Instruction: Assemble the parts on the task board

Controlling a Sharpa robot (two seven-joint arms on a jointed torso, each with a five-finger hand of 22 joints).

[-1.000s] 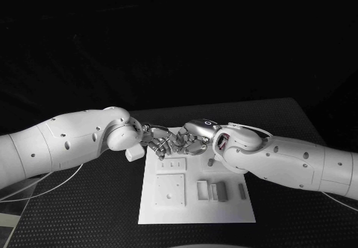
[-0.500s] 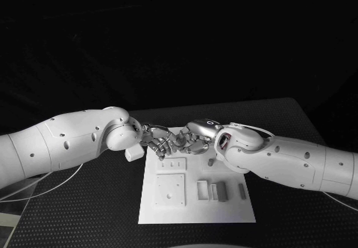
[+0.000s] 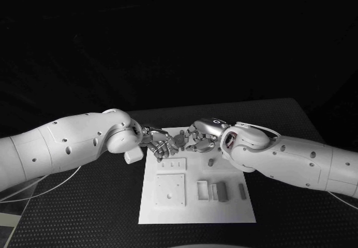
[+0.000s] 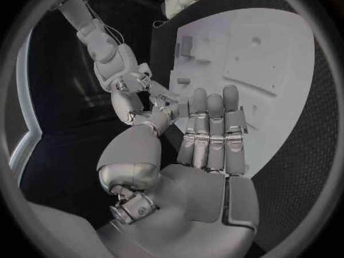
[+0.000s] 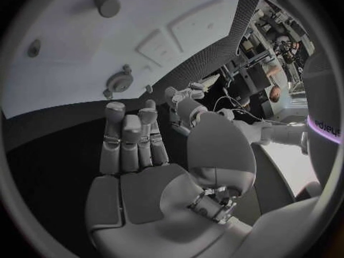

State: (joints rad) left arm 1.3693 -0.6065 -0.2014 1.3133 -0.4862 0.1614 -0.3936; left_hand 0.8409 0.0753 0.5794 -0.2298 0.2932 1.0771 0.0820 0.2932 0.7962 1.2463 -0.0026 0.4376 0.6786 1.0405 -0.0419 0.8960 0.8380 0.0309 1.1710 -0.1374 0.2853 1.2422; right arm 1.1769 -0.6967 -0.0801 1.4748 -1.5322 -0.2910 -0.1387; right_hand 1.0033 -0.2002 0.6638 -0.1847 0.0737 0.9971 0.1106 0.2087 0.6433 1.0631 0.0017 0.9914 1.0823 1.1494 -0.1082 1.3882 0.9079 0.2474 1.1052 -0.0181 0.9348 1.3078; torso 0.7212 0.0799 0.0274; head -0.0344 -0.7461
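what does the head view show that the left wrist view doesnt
Only the head view takes in the whole task board on the black table, with both arms meeting over its far end and the small upright peg near the right hand. Only the left wrist view shows the left hand from behind, its fingers straight and side by side with nothing between them. Both show the two hands close together over the board's far end.

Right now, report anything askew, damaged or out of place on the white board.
Nothing stands out. The white rectangular task board lies flat and square on the black table, its small grey parts spread out on it. Both hands, left and right, hover over its far edge.
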